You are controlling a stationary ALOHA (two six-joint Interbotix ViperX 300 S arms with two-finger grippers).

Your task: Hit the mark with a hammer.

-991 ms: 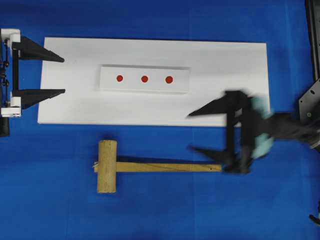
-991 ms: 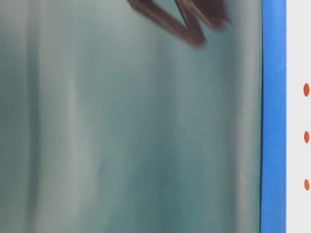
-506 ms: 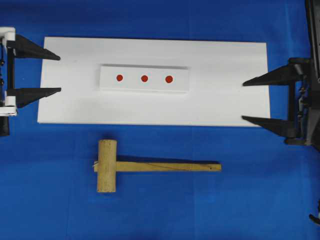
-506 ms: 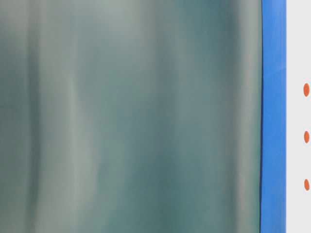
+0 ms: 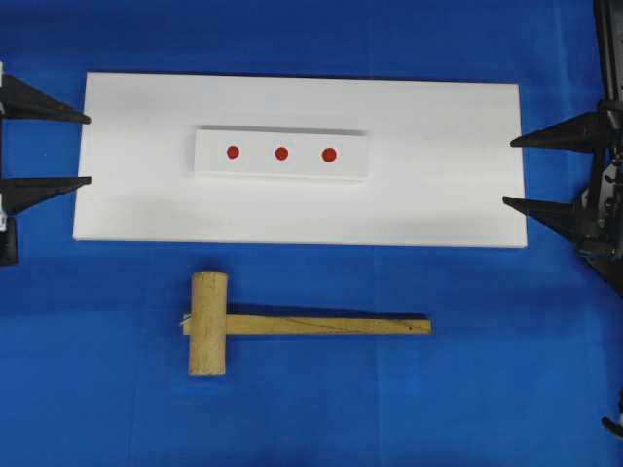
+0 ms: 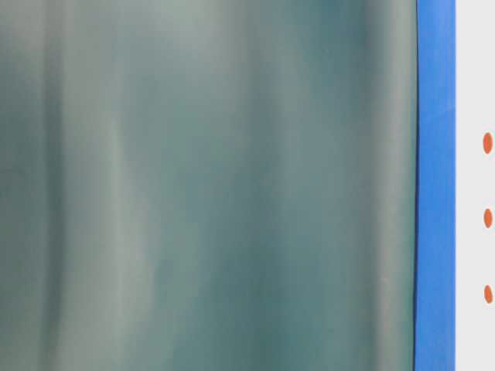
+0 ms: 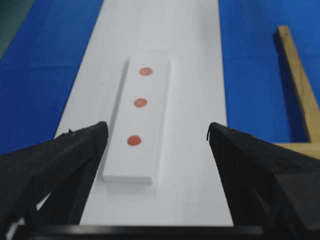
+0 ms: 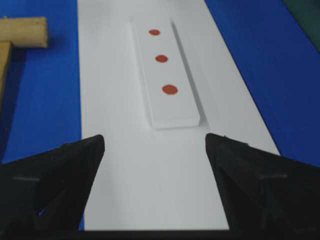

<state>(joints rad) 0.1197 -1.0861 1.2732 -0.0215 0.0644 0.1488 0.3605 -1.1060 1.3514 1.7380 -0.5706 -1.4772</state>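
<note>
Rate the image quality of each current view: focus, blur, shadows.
Overhead: sharp and evenly lit, with the hammer casting a thin shadow along its handle. Table-level: mostly a blurred grey-green smear, with only a blue strip and three red dots readable at the right edge. Both wrist views: pincer tips soft in the foreground, white block fairly clear.

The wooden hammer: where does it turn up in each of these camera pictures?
Overhead: the hammer lies on the blue cloth below the white board, head at left.
Table-level: not in it.
Left wrist: its handle and part of its head, at the right edge.
Right wrist: head and handle in the top left corner.
Shared landmark: the three red dots.
</note>
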